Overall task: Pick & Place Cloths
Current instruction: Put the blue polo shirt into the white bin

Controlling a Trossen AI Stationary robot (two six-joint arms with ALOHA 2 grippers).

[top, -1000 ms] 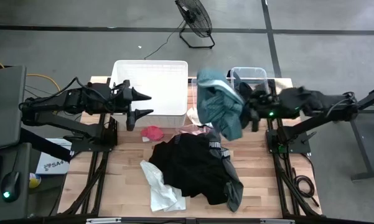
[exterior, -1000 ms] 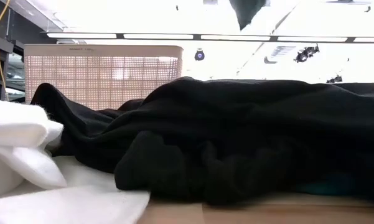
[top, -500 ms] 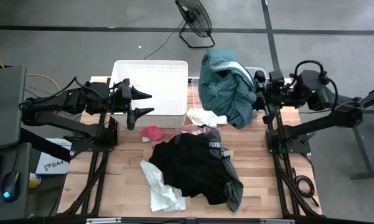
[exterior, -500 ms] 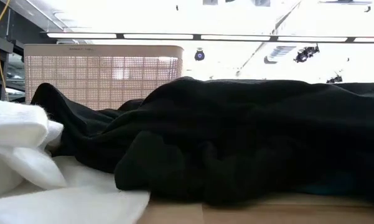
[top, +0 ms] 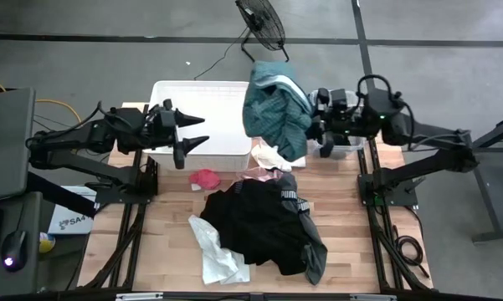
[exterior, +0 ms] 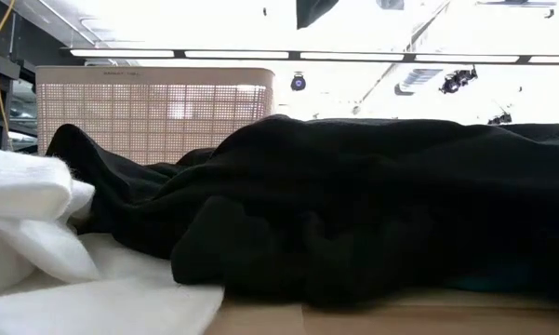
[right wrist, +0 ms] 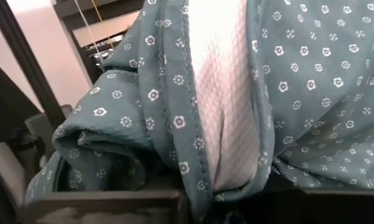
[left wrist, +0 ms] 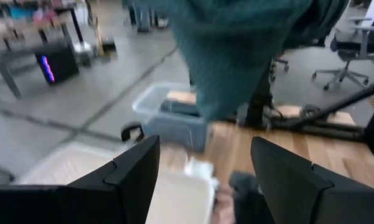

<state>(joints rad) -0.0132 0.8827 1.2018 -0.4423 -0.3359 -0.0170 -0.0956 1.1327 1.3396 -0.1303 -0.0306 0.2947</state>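
Table (top: 171, 251): black cloths (top: 264, 221); right pincer (top: 316, 117) clamps teal cloth (top: 274, 109); left pincer (top: 194, 130) apart.

At least six cloths: one teal (top: 274, 107), one black (top: 264, 221), two white (top: 218, 255), one red-pink (top: 205, 177), one pale pink.

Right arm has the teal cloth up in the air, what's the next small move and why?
Probably carry it a little further left, then open. The right gripper is shut on the teal cloth, which hangs mostly past the white basket's right edge. The left gripper waits open over the basket.
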